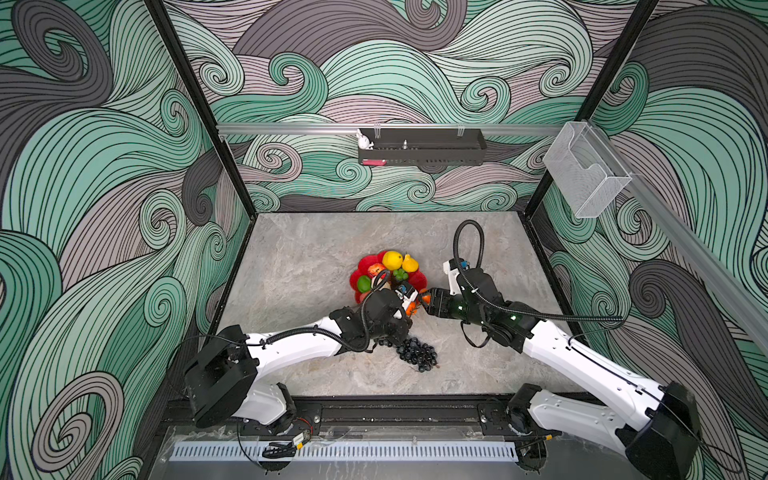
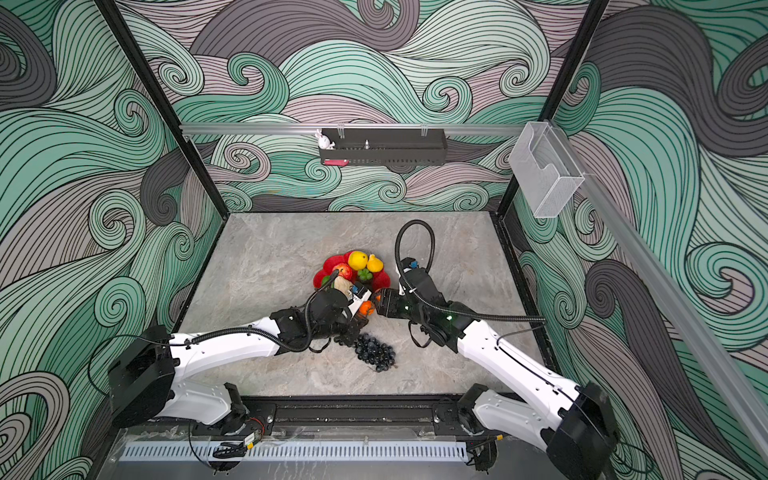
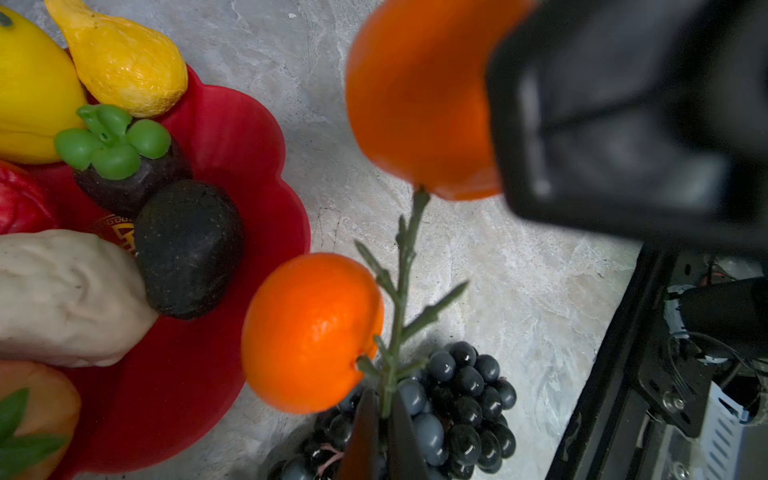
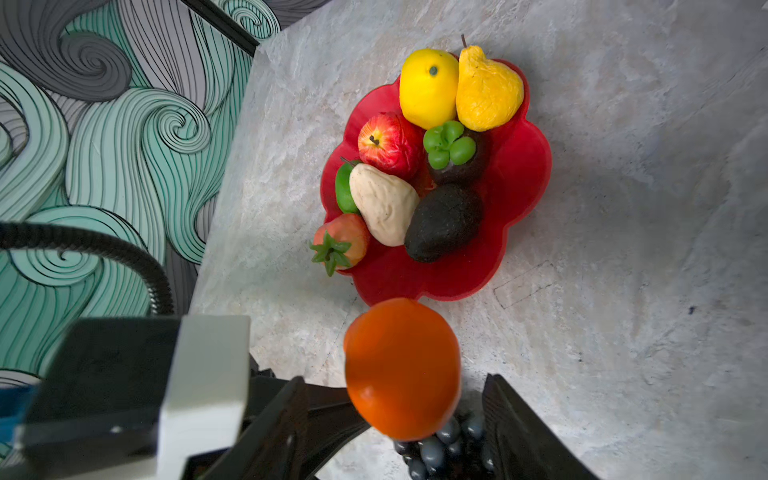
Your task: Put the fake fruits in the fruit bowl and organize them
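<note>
Beside the red flower-shaped bowl, the left end effector pinches a green plastic twig bearing two oranges; the right end effector gapes around one. Handover step, seemingly; next, onto the bowl's bare side.

Swirly teal-grey wave walls all round; grey marbled surface centre frame; black tray on back rail with white rabbit, clear box upper right.
</note>
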`<control>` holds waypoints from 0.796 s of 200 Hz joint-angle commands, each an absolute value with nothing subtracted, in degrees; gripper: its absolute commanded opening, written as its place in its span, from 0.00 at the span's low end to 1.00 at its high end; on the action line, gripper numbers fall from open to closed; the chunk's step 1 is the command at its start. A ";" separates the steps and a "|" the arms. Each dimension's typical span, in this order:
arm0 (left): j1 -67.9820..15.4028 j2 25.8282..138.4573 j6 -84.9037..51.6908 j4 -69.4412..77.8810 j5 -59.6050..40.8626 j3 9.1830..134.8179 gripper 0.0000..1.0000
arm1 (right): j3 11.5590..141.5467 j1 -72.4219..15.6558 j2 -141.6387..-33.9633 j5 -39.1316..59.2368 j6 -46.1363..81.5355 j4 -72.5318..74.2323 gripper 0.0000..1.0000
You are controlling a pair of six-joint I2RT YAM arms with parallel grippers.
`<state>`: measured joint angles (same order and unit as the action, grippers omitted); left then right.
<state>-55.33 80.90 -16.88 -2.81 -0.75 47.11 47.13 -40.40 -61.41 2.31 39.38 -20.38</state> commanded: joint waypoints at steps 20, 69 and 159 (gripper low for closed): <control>-55.47 85.10 -21.23 -7.75 -1.84 54.10 0.00 | 48.03 -36.09 -53.97 -5.75 32.02 -28.04 0.89; -53.18 94.05 -27.35 -16.70 -7.70 64.06 0.00 | 44.33 -31.22 -46.36 -7.60 29.76 -31.27 0.90; -45.55 103.13 -41.94 -21.41 -17.48 74.09 0.00 | 38.59 -29.15 -39.73 -6.43 29.58 -31.65 0.90</control>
